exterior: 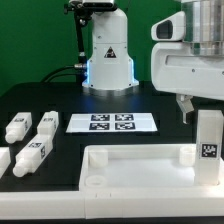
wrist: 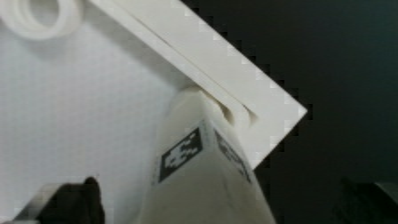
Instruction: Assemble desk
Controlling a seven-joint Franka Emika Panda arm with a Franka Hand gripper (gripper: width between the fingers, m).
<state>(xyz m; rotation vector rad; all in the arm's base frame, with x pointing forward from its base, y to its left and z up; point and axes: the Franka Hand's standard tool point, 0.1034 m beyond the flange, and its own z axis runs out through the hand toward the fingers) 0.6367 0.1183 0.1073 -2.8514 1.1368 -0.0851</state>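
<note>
The white desk top [exterior: 140,172] lies at the front of the black table, rim up. My gripper [exterior: 205,112] is open, and a white leg [exterior: 208,145] stands upright over the top's corner at the exterior view's right. The leg's tag faces the camera. In the wrist view the leg [wrist: 205,165] runs from between my dark fingers [wrist: 71,203] down to the corner of the top [wrist: 107,110]. Its lower end meets the corner socket; I cannot tell how deep it sits. Other loose legs [exterior: 18,127] [exterior: 46,123] [exterior: 35,153] lie at the left.
The marker board [exterior: 112,123] lies flat behind the desk top, mid-table. The robot base [exterior: 107,55] stands at the back centre. Another round socket [wrist: 45,18] of the top shows in the wrist view.
</note>
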